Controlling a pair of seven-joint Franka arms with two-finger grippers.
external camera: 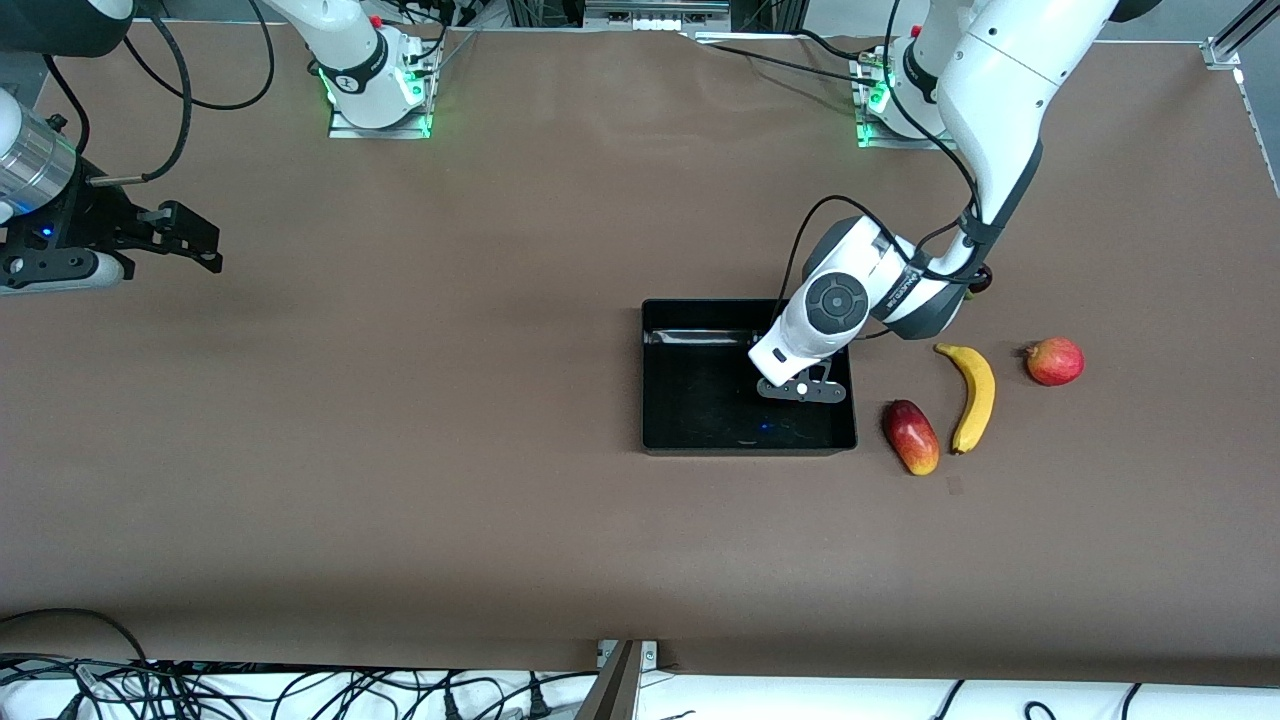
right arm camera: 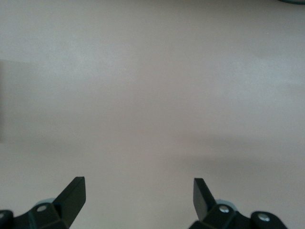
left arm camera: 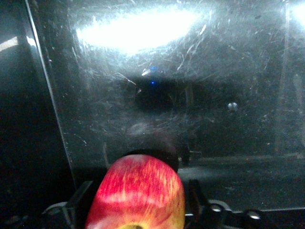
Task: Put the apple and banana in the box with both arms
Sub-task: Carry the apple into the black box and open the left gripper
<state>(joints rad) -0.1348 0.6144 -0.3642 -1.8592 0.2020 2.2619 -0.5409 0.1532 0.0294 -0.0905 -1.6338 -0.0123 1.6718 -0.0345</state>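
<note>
Robot lab: bolted arm bases, loose cables (table edge).

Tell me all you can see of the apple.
The apple is small, round and red with yellowish streaks, and a yellow-green dimple faces the left wrist camera. It sits between the left gripper's black fingers, low over the scratched, glossy floor of the box. Whether it rests there cannot be told. The arm hides it in the front view.

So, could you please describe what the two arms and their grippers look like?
Both arms are white and jointed with dark grey bands, black cables looped alongside and green lights glowing at their bases. The left arm carries a round grey cap near its wrist. The right gripper is black with pointed fingers; a silver cylinder sits above it.
</note>
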